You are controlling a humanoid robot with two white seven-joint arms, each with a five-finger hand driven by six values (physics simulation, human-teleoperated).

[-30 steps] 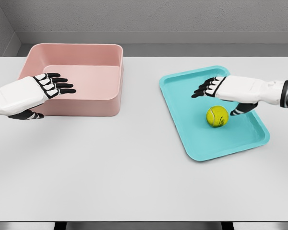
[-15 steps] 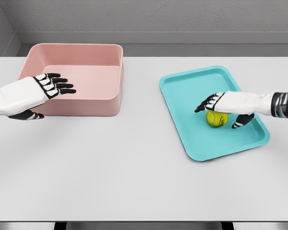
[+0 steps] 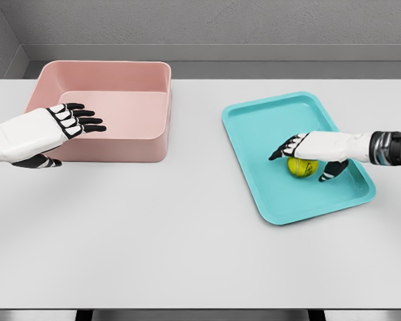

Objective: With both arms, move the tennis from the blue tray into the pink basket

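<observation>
A yellow-green tennis ball (image 3: pixel 301 167) lies on the blue tray (image 3: pixel 267 124) at the right of the table. My right hand (image 3: pixel 307 155) rests low over the ball, palm down, with fingers stretched leftward and the thumb beside the ball; its fingers are not curled around it. The hand hides the ball's top. The pink basket (image 3: pixel 120 83) stands at the back left, with nothing visible inside. My left hand (image 3: pixel 70 127) hovers over the basket's front left wall, fingers straight and holding nothing.
The white table (image 3: pixel 187 234) stretches wide between basket and tray and toward the front edge. A grey wall runs behind the table.
My right hand has dropped from above the tray down onto the ball, covering its top. The ball, tray, basket and left hand have stayed in place.
</observation>
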